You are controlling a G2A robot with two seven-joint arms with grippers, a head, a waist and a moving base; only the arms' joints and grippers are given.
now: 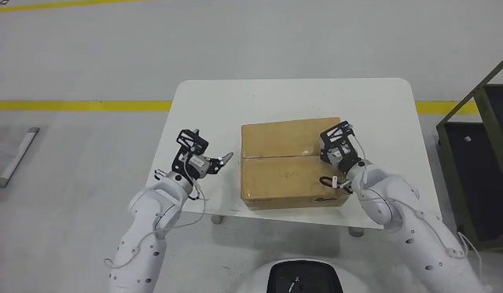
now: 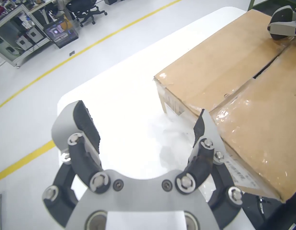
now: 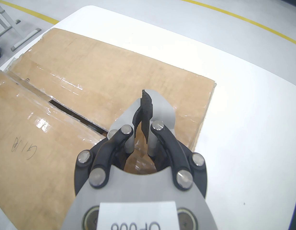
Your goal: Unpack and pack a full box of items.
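A brown cardboard box [image 1: 287, 161] lies on the white table [image 1: 212, 112] with both top flaps down and a narrow slit along its middle seam [image 3: 73, 116]. Clear tape remnants shine on the flaps. My left gripper [image 2: 143, 123] [image 1: 212, 158] hovers open and holds nothing beside the box's [image 2: 234, 77] left end. My right gripper [image 3: 144, 111] [image 1: 339, 145] is shut with nothing in it, over the right end of the box [image 3: 95, 72] near the seam. It also shows far off as the right gripper [image 2: 283, 23] in the left wrist view.
A dark green rack [image 1: 475, 159] stands to the right of the table. Bare table surface [image 3: 246, 101] lies behind and right of the box. Yellow floor lines [image 1: 78, 104] run behind the table.
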